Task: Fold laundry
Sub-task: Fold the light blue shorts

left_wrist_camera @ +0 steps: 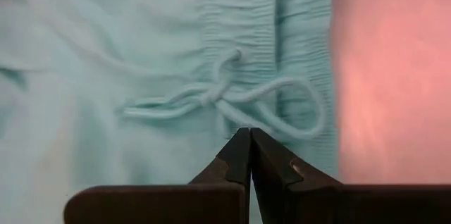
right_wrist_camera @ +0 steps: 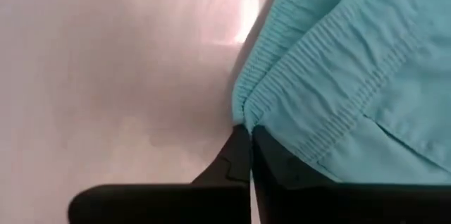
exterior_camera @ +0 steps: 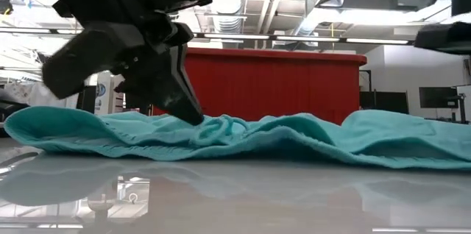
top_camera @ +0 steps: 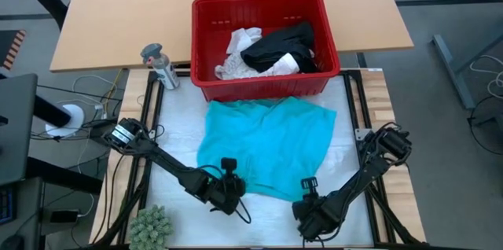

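While the basket (top_camera: pixel 206 14) hides most of its load, I only make out crumpled white cloth (top_camera: pixel 242 40) and black cloth (top_camera: pixel 280 46) at upper centre of the high view. Teal shorts (top_camera: pixel 267 145) lie spread flat on the glossy white table (top_camera: pixel 174 132) in mid-frame, soft knit, ribbed elastic waistband, thin drawstring (left_wrist_camera: pixel 225 101) tied in a loose bow. Left gripper (top_camera: pixel 229 196) sits at the shorts' lower-left edge, fingers pressed together right by the drawstring, nothing clearly between them. Right gripper (top_camera: pixel 313 217) at lower right, fingers closed at the waistband corner; can't tell if cloth is pinched. Low view cuts off one arm at the frame's top right. Fuzzy green plant (top_camera: pixel 150 226) at bottom left, partly cropped. Grey bottle-like object (top_camera: pixel 159 64) left of the basket, hard to identify.
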